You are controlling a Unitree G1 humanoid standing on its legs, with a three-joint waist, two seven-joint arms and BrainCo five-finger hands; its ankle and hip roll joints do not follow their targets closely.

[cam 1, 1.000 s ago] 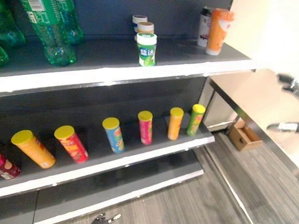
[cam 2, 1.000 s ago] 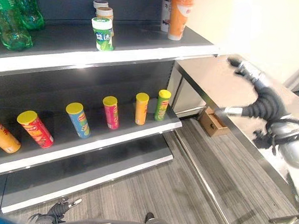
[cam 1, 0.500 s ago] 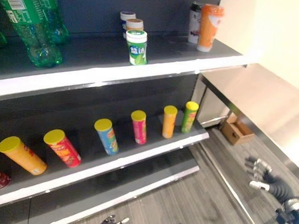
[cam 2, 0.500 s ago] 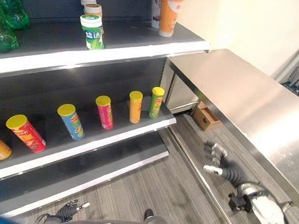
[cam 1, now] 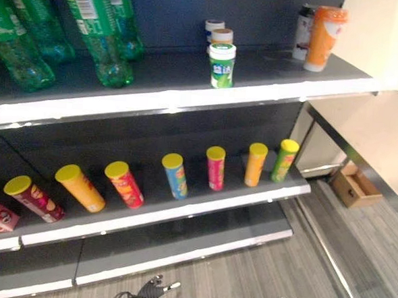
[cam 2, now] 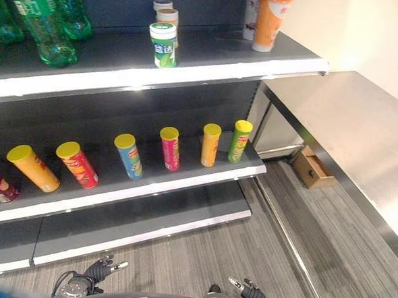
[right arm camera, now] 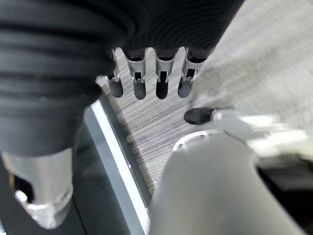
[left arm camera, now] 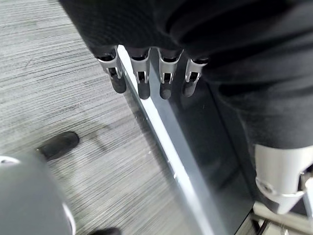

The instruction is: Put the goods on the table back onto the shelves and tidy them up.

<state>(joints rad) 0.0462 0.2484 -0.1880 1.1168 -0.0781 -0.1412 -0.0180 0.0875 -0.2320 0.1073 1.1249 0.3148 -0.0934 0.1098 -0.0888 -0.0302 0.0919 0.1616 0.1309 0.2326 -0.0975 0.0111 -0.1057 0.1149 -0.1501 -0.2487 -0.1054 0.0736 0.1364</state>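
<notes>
Both hands empty, left hand (cam 2: pixel 100 271) and right hand (cam 2: pixel 248 290) hanging low, fingers (left arm camera: pixel 141 73) relaxed straight

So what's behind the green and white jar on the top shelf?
Behind the green-and-white jar on the grey top shelf, two more round jars stand in a row: a tan-lidded jar, then a white-lidded jar. Their lower parts are covered.

The right robot hand (cam 2: pixel 250 291) is down off the counter (cam 2: pixel 362 132), hanging low over the floor, fingers relaxed and holding nothing.
</notes>
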